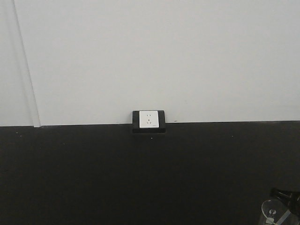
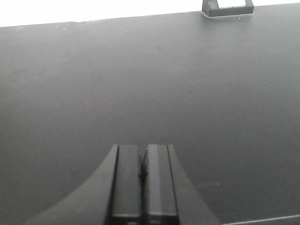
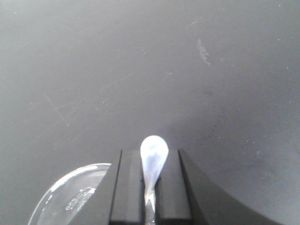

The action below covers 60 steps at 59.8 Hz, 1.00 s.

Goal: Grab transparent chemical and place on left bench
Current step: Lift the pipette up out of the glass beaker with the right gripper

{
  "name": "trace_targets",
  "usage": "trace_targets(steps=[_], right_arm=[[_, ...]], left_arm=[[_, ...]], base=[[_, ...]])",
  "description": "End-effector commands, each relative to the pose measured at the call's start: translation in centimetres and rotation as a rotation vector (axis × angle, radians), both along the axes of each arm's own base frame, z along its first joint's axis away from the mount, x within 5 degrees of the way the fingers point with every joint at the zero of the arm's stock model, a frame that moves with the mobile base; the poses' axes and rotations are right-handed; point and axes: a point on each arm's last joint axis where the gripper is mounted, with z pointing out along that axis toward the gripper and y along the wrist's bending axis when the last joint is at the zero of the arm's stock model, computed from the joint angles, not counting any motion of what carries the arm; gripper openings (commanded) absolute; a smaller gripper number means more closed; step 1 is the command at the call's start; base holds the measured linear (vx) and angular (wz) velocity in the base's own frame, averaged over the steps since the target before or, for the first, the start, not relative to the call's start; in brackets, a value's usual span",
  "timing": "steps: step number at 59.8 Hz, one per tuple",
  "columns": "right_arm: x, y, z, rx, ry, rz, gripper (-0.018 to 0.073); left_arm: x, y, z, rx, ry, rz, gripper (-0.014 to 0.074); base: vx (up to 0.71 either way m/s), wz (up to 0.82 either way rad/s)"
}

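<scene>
front view: transparent chemical, a clear glass beaker, sits at 5 o'clock in frame and is cut off by the bottom edge. a pale shape shows inside near the rim; contents not readable. black arm hardware meets the rim at 12 o'clock of the beaker, partly cropped. cannot tell whether the beaker rests on the black benchtop or hangs above it. white wall socket at frame centre, at the foot of the white wall, well apart from the beaker.

left wrist view: left gripper clenched, fingers pressed together. benchtop ahead; socket at 1 o'clock, cropped by the top edge.

right wrist view: right gripper clamped on the stem of the pale stirrer; its spoon-shaped end sticks out past the fingertips at 12 o'clock. beaker rim at 7 o'clock of the gripper, half hidden under one finger, cropped below. faint white print on the glass, unreadable; liquid level not visible. scratches and a pale smear on the benchtop at 1 o'clock.
</scene>
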Motion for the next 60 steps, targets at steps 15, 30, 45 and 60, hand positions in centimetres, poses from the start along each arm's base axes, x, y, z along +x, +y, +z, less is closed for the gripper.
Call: trace_targets(steps=[15, 30, 45, 60], right_arm=[[0.4, -0.7, 2.3, -0.058, -0.096, -0.038, 0.0066], [0.4, -0.8, 2.3, -0.062, -0.100, -0.043, 0.0065], [0.5, -0.9, 2.4, -0.075, -0.108, -0.054, 0.0065], [1.1, -0.7, 3.5, -0.074, -0.135, -0.021, 0.0065]], left_arm=[[-0.1, 0.0, 0.3, -0.014, -0.081, -0.001, -0.0003], [-0.1, 0.0, 0.3, -0.014, -0.081, -0.001, -0.0003], [-0.1, 0.0, 0.3, -0.014, -0.081, -0.001, -0.0003], [-0.1, 0.0, 0.3, -0.014, -0.081, -0.001, -0.0003]], base=[[0.00, 0.00], [0.00, 0.00], [0.00, 0.00], [0.00, 0.00]])
